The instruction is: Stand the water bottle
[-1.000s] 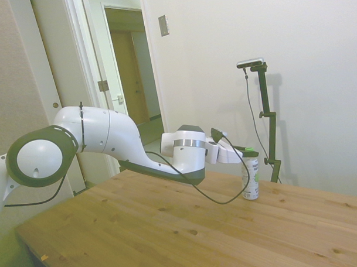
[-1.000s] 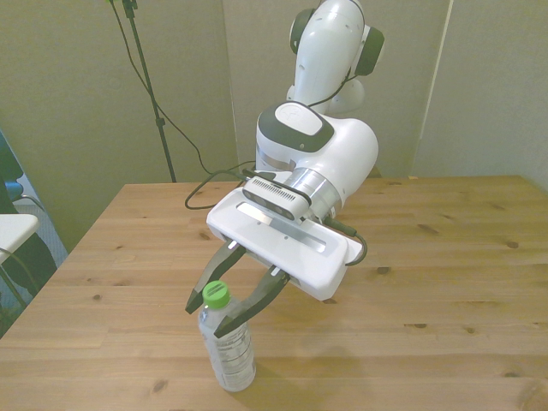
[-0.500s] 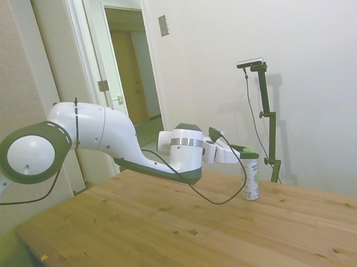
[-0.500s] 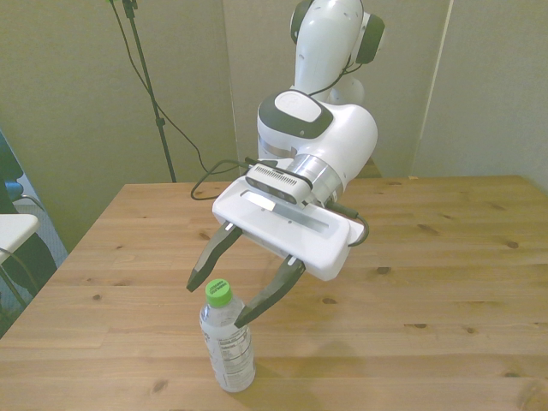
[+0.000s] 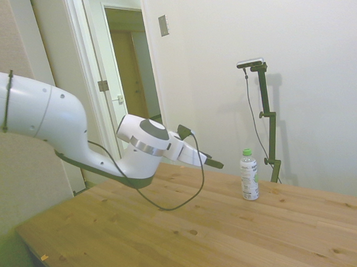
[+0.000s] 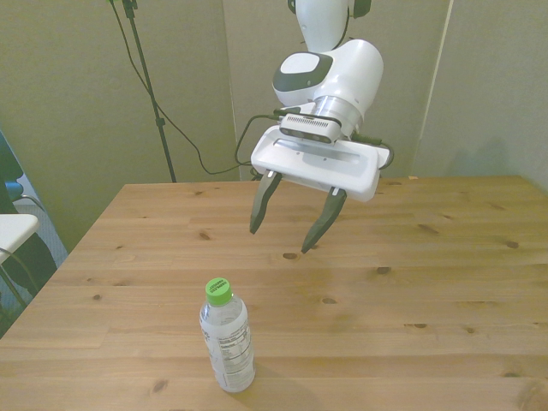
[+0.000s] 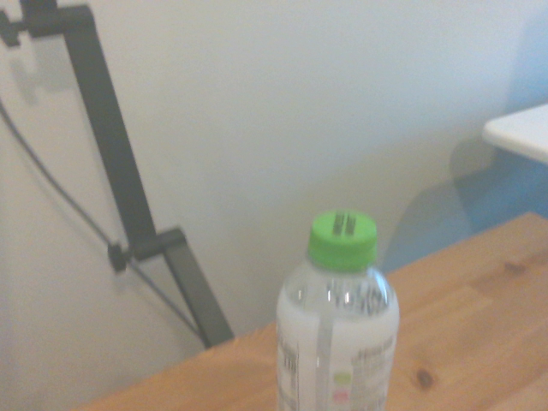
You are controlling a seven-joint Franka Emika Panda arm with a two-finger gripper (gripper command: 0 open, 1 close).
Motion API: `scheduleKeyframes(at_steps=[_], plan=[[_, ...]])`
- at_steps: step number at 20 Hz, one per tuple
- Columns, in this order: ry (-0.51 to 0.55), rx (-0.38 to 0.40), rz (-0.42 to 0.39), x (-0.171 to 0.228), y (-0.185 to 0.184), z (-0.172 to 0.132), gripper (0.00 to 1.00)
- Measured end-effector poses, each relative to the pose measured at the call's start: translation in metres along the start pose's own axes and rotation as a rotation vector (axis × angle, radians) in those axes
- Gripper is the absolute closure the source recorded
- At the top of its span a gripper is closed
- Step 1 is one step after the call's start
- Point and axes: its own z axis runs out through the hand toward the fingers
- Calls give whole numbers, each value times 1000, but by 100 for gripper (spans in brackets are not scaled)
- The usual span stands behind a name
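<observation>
Reaching in from the side view's left over the wooden surface (image 5: pixel 170 227): the white arm (image 5: pixel 61 123), a dark cable (image 5: pixel 180 195) looping beneath its wrist. Hanging in the air at its end, well above the boards, the gripper (image 5: pixel 218 165), pointing toward the water bottle (image 5: pixel 248 175) and clearly apart from it, gripping nothing. Standing upright farther right in that view, near the pale wall (image 5: pixel 294 77), the water bottle with green cap uppermost and base resting flat on the surface.

Standing low and toward the front view's left, close to the near edge of the surface (image 6: pixel 445 282): the water bottle (image 6: pixel 227 336), upright, green cap on top, white label with dark print facing the camera. Hovering higher and a little toward the front view's right, the gripper (image 6: pixel 288 222), dark fingers (image 6: pixel 259 205) spread wide apart and angling down, the space between them empty, neither one touching the bottle.

Filling the middle of the wrist view, slightly out of focus: the upper part of the water bottle (image 7: pixel 338 321), green cap and clear shoulders showing, wooden surface (image 7: pixel 479 300) behind it.
</observation>
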Motion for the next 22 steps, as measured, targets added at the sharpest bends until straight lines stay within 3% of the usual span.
scheduleKeyframes(at_steps=[5, 11, 15, 19, 22], plan=[[-132, -108, -55, -18, 29, -36, 0], [-306, -253, -116, -26, 16, -66, 0], [-425, -343, -188, 19, 1, -97, 0], [-519, -371, -245, 82, 4, -103, 0], [-544, -398, -276, 85, 7, -100, 0]])
